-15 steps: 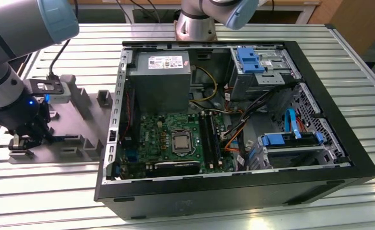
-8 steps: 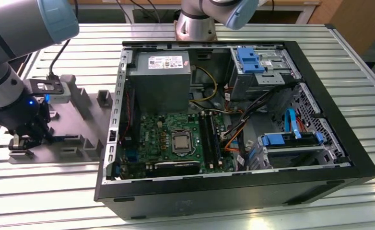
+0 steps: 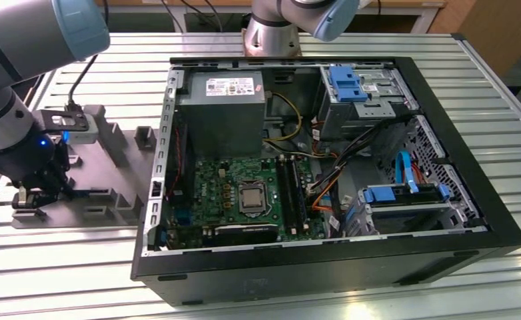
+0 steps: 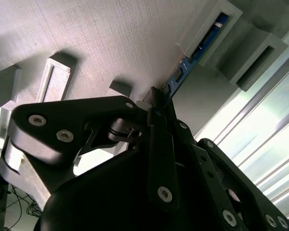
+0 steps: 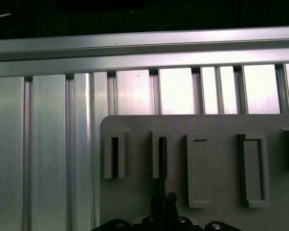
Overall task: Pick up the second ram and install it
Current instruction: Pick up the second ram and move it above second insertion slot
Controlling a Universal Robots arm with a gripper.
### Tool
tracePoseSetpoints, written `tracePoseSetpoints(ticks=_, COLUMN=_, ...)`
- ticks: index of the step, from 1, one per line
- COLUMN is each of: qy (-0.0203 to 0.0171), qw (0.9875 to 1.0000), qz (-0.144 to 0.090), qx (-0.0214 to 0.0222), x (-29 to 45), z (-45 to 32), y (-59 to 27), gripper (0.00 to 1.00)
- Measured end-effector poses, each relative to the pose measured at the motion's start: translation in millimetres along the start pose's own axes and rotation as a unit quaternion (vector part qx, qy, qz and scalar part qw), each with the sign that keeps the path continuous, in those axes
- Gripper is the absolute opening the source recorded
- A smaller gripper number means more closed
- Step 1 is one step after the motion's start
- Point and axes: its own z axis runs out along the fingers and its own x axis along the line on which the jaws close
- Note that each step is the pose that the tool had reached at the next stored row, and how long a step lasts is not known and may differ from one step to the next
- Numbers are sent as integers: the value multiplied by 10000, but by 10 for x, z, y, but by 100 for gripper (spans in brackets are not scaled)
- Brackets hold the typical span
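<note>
The second ram (image 4: 184, 71) is a thin stick with a blue edge. Its far end sits in a slot of the grey holder plate (image 4: 111, 38). My gripper (image 4: 156, 101) is shut on the near end, its dark fingers pressed together around the stick. In the first wrist view the ram (image 5: 162, 161) shows edge-on as a dark line standing in one of the holder's (image 5: 216, 125) slots, with the gripper (image 5: 166, 211) just below it. In the exterior view my gripper (image 3: 31, 199) is down on the grey holder (image 3: 109, 173), at the view's left of the open computer case.
The open black computer case (image 3: 332, 267) holds a green motherboard (image 3: 216, 193) with long black memory slots (image 3: 289, 193), a grey power supply (image 3: 225, 107) and blue drive brackets (image 3: 403, 195). The holder has several other raised slots (image 5: 253, 168). Everything rests on a ribbed aluminium table (image 3: 65, 267).
</note>
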Motion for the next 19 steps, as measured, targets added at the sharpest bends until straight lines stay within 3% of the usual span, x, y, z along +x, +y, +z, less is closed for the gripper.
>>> tracePoseSetpoints(ticks=10, qy=0, qw=10000, qz=0, qx=1, x=0, z=-12, y=1, gripper=14)
tracePoseSetpoints(ticks=19, qy=0, qw=10000, qz=0, qx=2, x=-6, z=-218, y=12, gripper=14)
